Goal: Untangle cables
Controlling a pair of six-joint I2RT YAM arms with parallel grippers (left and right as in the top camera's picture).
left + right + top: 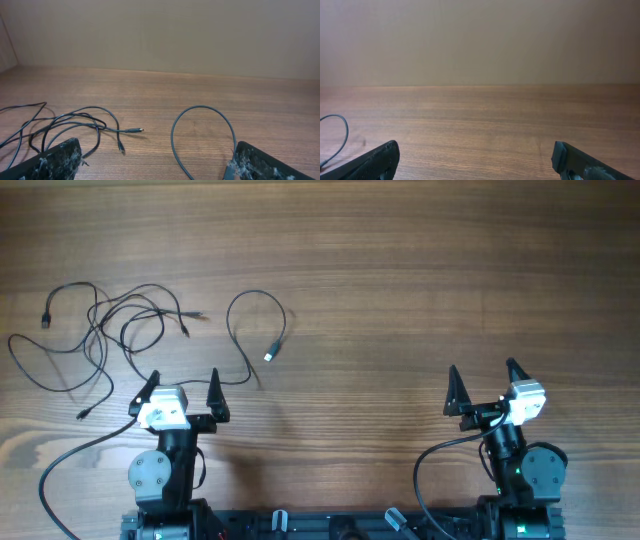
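- brown wood-grain desk [400, 270]; matte, fine horizontal grain; plain beige wall [480, 40] behind the far edge
- thin black flexible cables [105, 330]: loose knot of overlapping loops near the left edge, about mid-depth; strands cross too often to count the cords; small plug ends poke out on the knot's right side and far-left side; plug detail too small to read
- single black looped cable [232, 325]: horseshoe arc just right of the knot, joined to it by a strand; silver-white plug [270, 356] on one end; the other end runs left past the left gripper's fingertips into the knot, cut off at the bottom of the left wrist view
- left gripper [184, 377]: near edge, left side; jaws spread wide, holding nothing; fingers [57, 159] black with whitish scuffed patches, only the tips in frame
- right gripper [482, 370]: near edge, right side, well apart from all cables; jaws spread wide, nothing between; its wrist view shows bare wood plus a sliver of black cable at the left frame edge
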